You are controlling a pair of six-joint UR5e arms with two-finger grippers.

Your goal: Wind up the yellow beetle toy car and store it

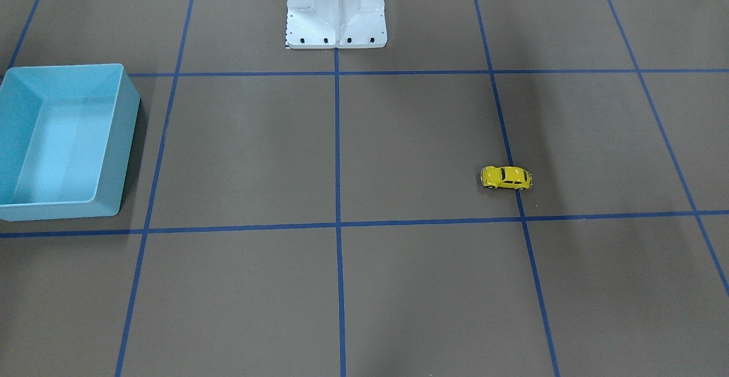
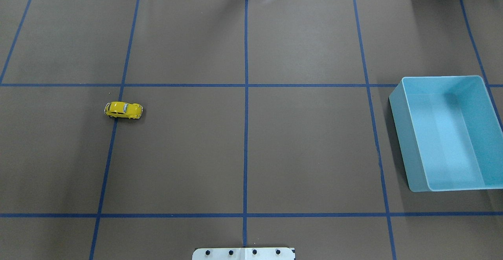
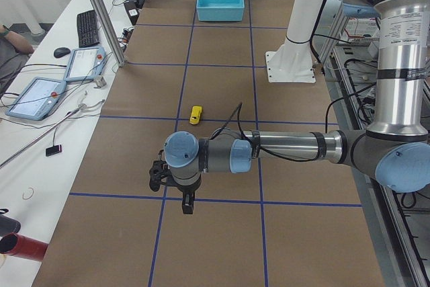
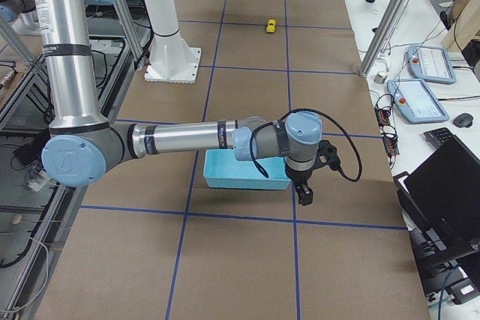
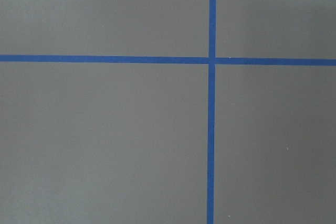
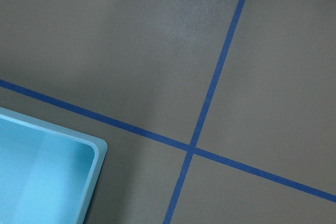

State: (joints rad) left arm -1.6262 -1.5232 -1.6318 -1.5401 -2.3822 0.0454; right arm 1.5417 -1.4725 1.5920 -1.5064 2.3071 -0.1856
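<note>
The yellow beetle toy car stands on its wheels on the brown table, on a blue tape line on my left side. It is small in the left side view and far off in the right side view. The light blue bin sits on my right side and looks empty. My left gripper hangs above the table well short of the car; I cannot tell if it is open or shut. My right gripper hangs beside the bin; I cannot tell its state either.
The white robot pedestal stands at the table's middle edge. Blue tape lines grid the brown surface. A bin corner shows in the right wrist view. Operator desks with tablets run along the far side.
</note>
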